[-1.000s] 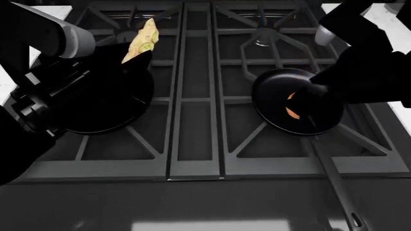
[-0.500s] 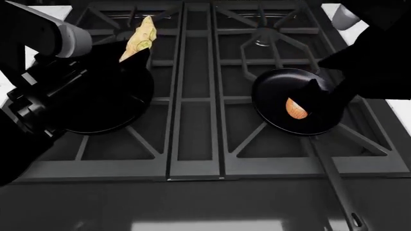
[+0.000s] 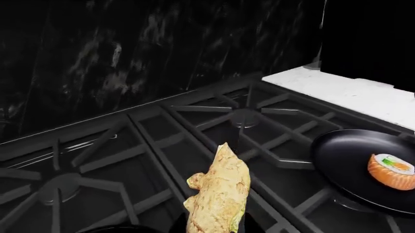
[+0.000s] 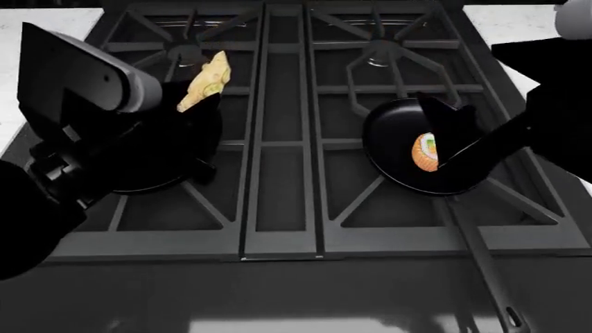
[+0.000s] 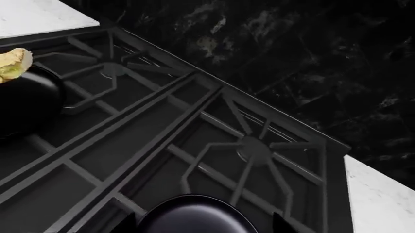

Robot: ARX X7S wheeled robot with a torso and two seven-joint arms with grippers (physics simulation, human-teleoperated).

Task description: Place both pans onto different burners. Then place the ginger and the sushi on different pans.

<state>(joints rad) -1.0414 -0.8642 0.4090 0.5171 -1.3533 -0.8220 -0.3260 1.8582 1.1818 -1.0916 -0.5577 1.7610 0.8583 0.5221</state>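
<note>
The left gripper had its fingers clamped on the lower end of the ginger, which stood up from them, tilted, above the far rim of the left pan. From where I stood it looked lifted, not resting on anything, so that piece was not yet placed; I judged the remaining work to be setting it down into the pan just below and letting go.

The right gripper hung over the right pan with its fingers apart and nothing between them. Just beside them, in the pan, lay the sushi, on its side with the rice face showing. That half looked finished.

Both pans sat on the front burners, one on each side of the stove, the right pan's long handle running toward the front edge. The two rear burners, beyond both sets of fingers, carried nothing on their grates. So the pan step seemed done, one food item was in, one was left.

Further out, the dark grey stove was flanked by a pale stone bench on either side, and a black marbled wall rose behind it.
</note>
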